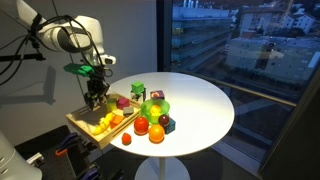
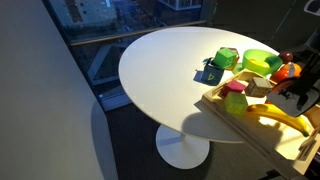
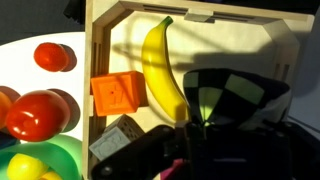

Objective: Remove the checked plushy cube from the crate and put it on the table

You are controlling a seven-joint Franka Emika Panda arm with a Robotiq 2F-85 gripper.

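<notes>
Hovering gripper: in an exterior view your gripper (image 1: 95, 97) hangs low over the crate (image 1: 88, 128), which sits at the rim of the surface (image 1: 200, 95). You cannot tell from here how wide the jaws stand, but they hold the checked plushy cube.
Toy cluster: green, orange and dark pieces crowd the surface just beside the crate. Plan your drop on the bare white beyond them.
Banana: in an exterior view the banana (image 2: 280, 120) lies along the crate floor, and the gripper is half cut off at the frame edge.
Green-and-pink toy: the green-and-pink toy (image 2: 235, 98) stands at the crate corner facing the open surface. Judging by that, lift well above the low wall and pass to one side of it.
Blocks: the teal block (image 2: 211, 72) and the green block (image 2: 228, 58) stand on the surface near the crate. Neither is your target.
Checked plushy cube: in the wrist view the checked plushy cube (image 3: 120, 136) seems to be the dark-and-light piece pinched in the jaws above the crate floor, partly hidden by the gripper's blurred body.
Neighbours: the orange cube (image 3: 118, 95) sits below and to one side of it, and the banana's end lies close too. Keep hold of it gently, since a soft cube squashes.
Jaw opening: you cannot tell how wide from here, only that the jaws hold the checked piece.
</notes>
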